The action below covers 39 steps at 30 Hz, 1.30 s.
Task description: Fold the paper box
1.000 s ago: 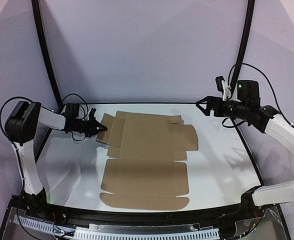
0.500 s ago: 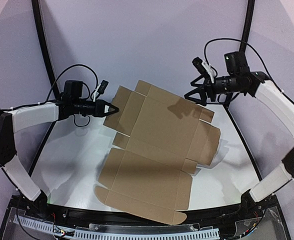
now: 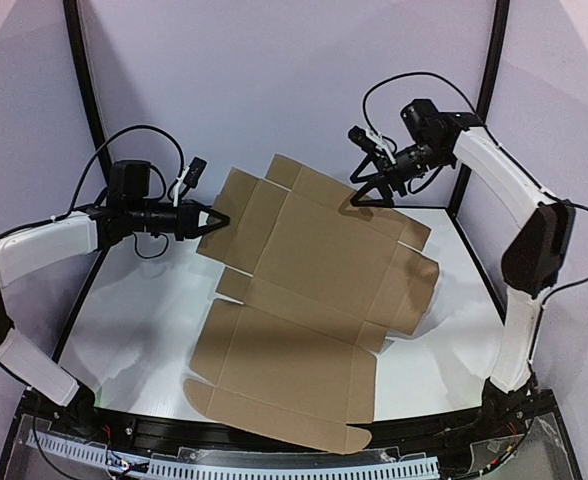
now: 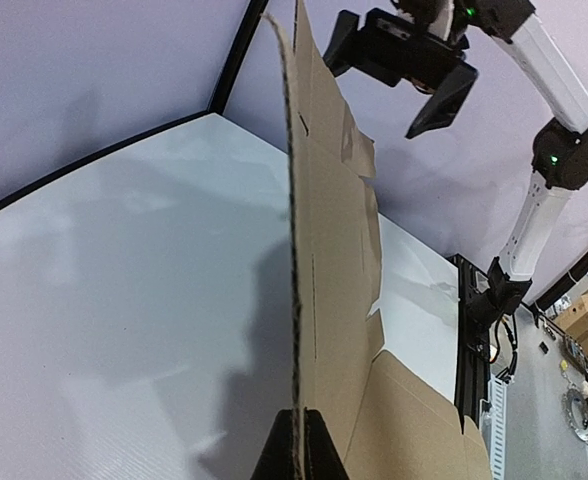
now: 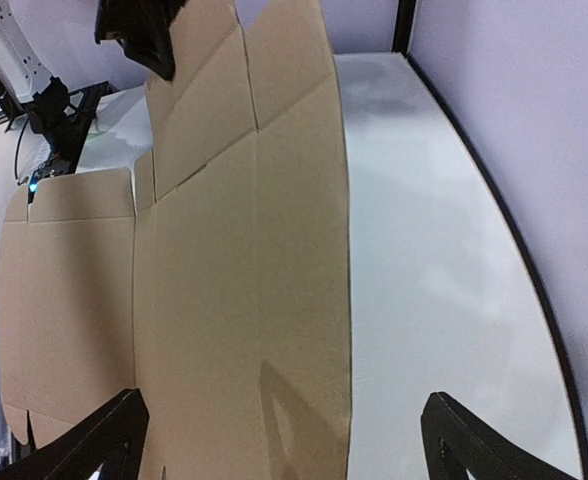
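Note:
The paper box [image 3: 309, 290] is a flat brown die-cut cardboard sheet, lifted at its far end and tilted, its near edge low by the table's front. My left gripper [image 3: 217, 219] is shut on the sheet's far-left flap; in the left wrist view the edge of the sheet [image 4: 299, 300] runs up from between my shut fingertips [image 4: 299, 445]. My right gripper [image 3: 364, 192] is open, hanging just above the sheet's far right edge. In the right wrist view the sheet [image 5: 244, 280] fills the left, with its edge between my spread fingers [image 5: 104, 435].
The white table [image 3: 144, 310] lies under the sheet, bounded by a black frame [image 3: 274, 430] at the front. Purple walls stand behind and at both sides. A black post [image 3: 86, 90] rises at the back left, another at the back right.
My left gripper has lifted the sheet's far-left flap off the table, tilting the sheet. My right arm has swung up and left, over the sheet's far right edge.

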Available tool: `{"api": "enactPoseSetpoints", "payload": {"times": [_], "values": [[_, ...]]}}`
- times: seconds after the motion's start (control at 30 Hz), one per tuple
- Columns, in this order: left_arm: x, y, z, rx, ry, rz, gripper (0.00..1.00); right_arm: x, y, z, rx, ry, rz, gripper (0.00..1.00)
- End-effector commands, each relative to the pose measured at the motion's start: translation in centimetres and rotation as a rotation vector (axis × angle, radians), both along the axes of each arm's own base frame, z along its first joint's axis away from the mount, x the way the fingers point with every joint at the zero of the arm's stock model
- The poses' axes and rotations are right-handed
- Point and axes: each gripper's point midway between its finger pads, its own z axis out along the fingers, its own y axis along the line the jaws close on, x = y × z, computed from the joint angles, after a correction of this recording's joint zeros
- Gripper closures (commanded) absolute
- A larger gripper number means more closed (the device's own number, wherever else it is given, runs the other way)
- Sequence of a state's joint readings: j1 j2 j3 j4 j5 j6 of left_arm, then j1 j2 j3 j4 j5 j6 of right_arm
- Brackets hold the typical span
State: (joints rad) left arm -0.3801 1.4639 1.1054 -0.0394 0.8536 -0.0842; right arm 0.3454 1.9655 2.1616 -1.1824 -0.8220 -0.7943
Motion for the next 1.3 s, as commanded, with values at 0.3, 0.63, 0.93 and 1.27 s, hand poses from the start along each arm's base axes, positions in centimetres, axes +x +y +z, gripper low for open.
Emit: {"api": "enactPoseSetpoints", "payload": {"times": [0.3,0.63,0.93,1.27], "values": [[-0.8,0.1,0.5,-0.016,-0.025,-0.002,0.99,-4.0,0.6,-4.6,-0.041,0.269,0.176,0.51],[-0.6,0.2,1.0,-0.024,-0.052,0.015,0.99,-5.4,1.1,-5.1,-0.122,0.251,0.22,0.79],[1.6,2.1,1.8,0.0,-0.074,0.214,0.15,-2.6,0.0,-0.8,-0.255,-0.102,0.044,1.0],[1.8,5.8,4.8,-0.068,-0.022,0.482,0.01,1.7,-0.5,2.4,-0.413,-0.633,-0.403,1.0]]}}
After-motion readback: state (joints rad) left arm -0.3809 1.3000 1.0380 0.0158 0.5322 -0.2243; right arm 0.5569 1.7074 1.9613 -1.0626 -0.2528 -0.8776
